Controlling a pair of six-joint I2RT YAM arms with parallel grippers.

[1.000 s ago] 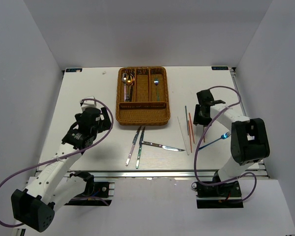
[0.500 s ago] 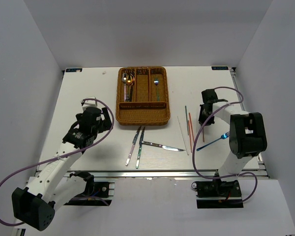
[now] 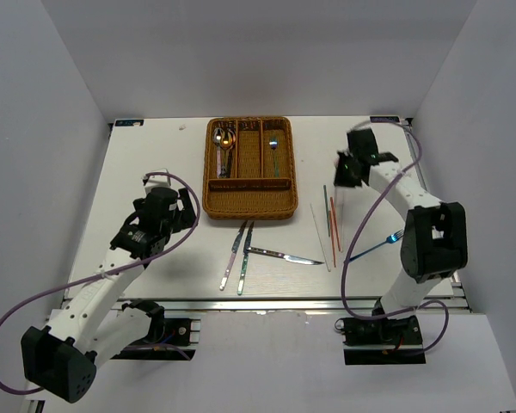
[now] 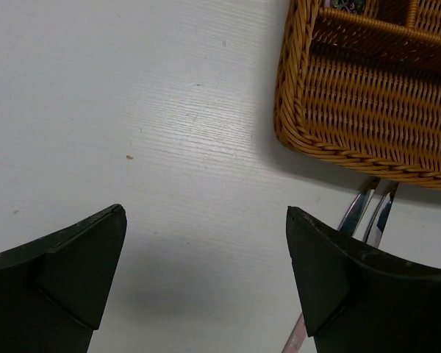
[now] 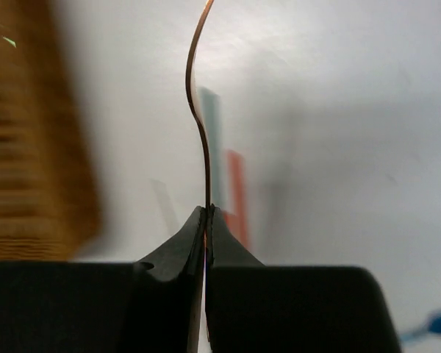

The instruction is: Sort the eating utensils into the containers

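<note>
Right wrist view: the right tool (image 5: 207, 213) is seen pinched fully closed on a thin copper-red fork or spoon, which is gripped partway along and is drawn as a bent line rising out of the fingertips. Below it, blurred, a green chopstick (image 5: 209, 125) and a red chopstick (image 5: 237, 191) are made out on the white tabletop (image 5: 338, 110), with the wicker tray (image 5: 37, 147) smeared along the left edge and a blue-handled fork (image 5: 437, 323) at the lower right corner. From the top external camera the right tool (image 3: 351, 168) is shown lifted above the tabletop, right of the tray (image 3: 249, 206), and a white chopstick (image 3: 320, 237) is seen lying just left of the green and red ones. In the left wrist view the left tool (image 4: 206, 212) is held wide open with nothing between its fingers, above bare tabletop beside the tray's near left corner. Two knives (image 3: 239, 256) are laid side by side just in front of the tray, and a third knife (image 3: 284, 256) lies crosswise beside them. Spoons (image 3: 225, 142) are placed in the tray's left long slot, and a fork (image 3: 273, 146) in the right one.
</note>
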